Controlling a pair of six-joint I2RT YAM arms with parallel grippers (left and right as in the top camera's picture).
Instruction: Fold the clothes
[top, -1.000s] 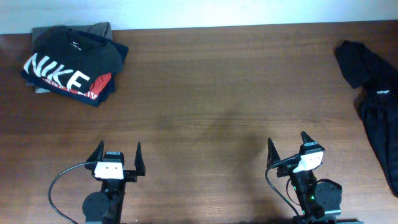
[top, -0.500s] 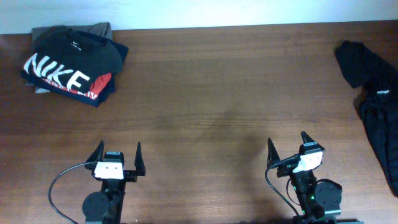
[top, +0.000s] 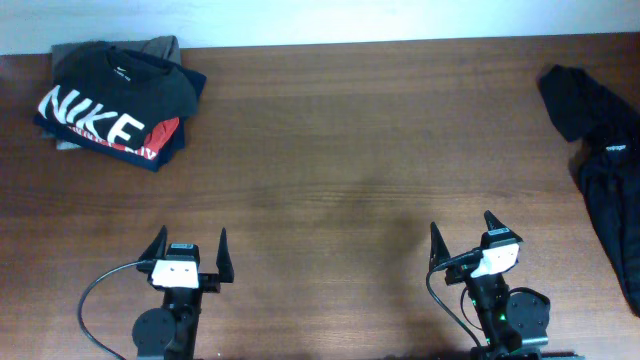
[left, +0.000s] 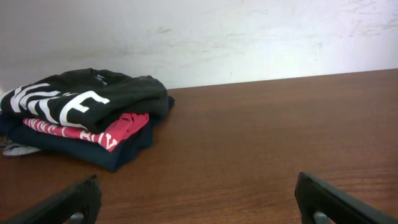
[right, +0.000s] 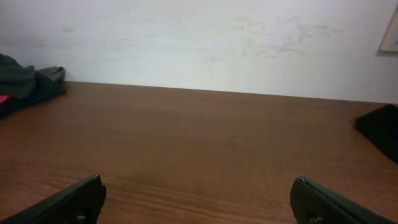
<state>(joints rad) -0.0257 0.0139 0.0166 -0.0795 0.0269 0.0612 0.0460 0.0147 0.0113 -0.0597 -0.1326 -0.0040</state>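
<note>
At the far left corner of the brown wooden surface (top: 350, 150) lies a stack of folded garments (top: 110, 100). It is topped by a dark charcoal T-shirt (top: 120, 80) with big white "NIKE" lettering. A red garment (top: 165, 130) with white print and a navy one show beneath it, and a grey-olive piece peeks out at the back. Near the front edge, the left gripper (top: 191, 240) sits with its jaws spread wide, holding nothing. Well to its right, the right gripper (top: 461, 225) likewise has its jaws wide apart and empty. At the right edge, a crumpled black fabric garment (top: 610, 180) lies unfolded, running off the picture.
</note>
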